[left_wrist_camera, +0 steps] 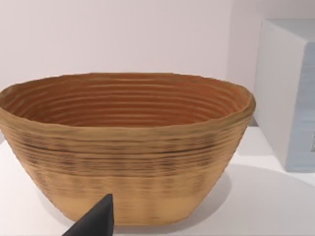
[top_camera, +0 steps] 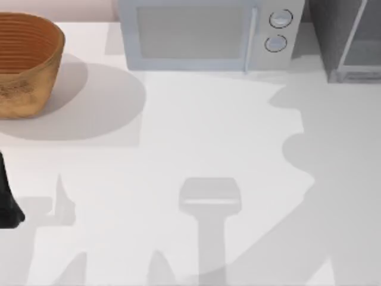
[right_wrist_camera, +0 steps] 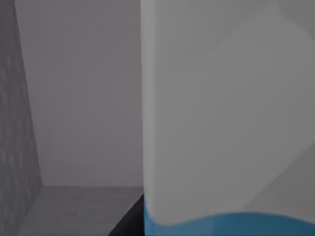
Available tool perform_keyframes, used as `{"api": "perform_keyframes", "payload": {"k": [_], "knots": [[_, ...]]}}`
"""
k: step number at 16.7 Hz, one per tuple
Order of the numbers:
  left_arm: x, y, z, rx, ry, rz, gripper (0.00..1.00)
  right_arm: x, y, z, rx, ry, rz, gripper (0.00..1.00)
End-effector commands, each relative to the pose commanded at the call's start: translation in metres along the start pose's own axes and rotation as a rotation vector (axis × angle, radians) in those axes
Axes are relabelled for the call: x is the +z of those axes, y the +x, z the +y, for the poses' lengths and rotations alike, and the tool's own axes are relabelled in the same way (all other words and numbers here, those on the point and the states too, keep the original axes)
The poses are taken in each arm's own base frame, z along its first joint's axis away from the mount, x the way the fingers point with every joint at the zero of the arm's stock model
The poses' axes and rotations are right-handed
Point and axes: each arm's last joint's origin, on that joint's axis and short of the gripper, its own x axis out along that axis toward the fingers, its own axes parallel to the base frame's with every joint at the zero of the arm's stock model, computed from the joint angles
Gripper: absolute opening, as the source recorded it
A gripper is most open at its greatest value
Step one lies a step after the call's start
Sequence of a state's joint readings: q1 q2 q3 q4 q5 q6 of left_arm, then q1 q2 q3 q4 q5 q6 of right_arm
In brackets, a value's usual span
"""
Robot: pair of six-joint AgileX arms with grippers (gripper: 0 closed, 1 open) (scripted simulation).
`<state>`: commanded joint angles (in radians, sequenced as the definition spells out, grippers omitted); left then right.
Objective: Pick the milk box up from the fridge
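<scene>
The milk box (right_wrist_camera: pixel 226 123) looms very close in the right wrist view, its white top sloping above a light blue band at the lower edge. It stands inside the fridge (right_wrist_camera: pixel 78 98), with grey inner walls and a grey floor beside it. A dark part of my right gripper (right_wrist_camera: pixel 129 222) lies right against the carton's lower side. From above, the dark grey fridge (top_camera: pixel 345 42) with its pale frame bar stands at the table's back right corner. My left gripper (top_camera: pixel 9 202) is parked at the table's left edge, facing the basket.
A woven brown basket (top_camera: pixel 24 62) sits at the back left, also seen close up as the basket (left_wrist_camera: pixel 128 147) in the left wrist view. A light-grey microwave (top_camera: pixel 208 33) with two round knobs stands at the back middle, left of the fridge. Arm shadows cross the white table (top_camera: pixel 196 131).
</scene>
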<state>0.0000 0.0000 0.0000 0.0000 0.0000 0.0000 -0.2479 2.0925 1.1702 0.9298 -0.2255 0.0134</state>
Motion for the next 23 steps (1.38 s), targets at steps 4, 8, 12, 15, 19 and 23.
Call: {"api": "perform_keyframes", "payload": {"k": [4,8,12,15,19,23], "knots": [[0.0,0.0,0.0,0.0,0.0,0.0,1.0,0.001,-0.038,0.0,0.002,0.0,-0.001,0.0],[0.0,0.0,0.0,0.0,0.0,0.0,1.0,-0.004,-0.082,-0.001,-0.011,0.004,0.014,0.0],[0.0,0.0,0.0,0.0,0.0,0.0,1.0,-0.003,-0.092,-0.002,-0.014,0.002,0.008,0.0],[0.0,0.0,0.0,0.0,0.0,0.0,1.0,-0.005,-0.09,0.0,-0.009,0.005,0.013,0.0],[0.0,0.0,0.0,0.0,0.0,0.0,1.0,0.013,-0.101,0.01,-0.001,-0.002,0.001,0.0],[0.0,0.0,0.0,0.0,0.0,0.0,1.0,0.046,-0.135,0.033,0.005,-0.008,-0.009,0.0]]}}
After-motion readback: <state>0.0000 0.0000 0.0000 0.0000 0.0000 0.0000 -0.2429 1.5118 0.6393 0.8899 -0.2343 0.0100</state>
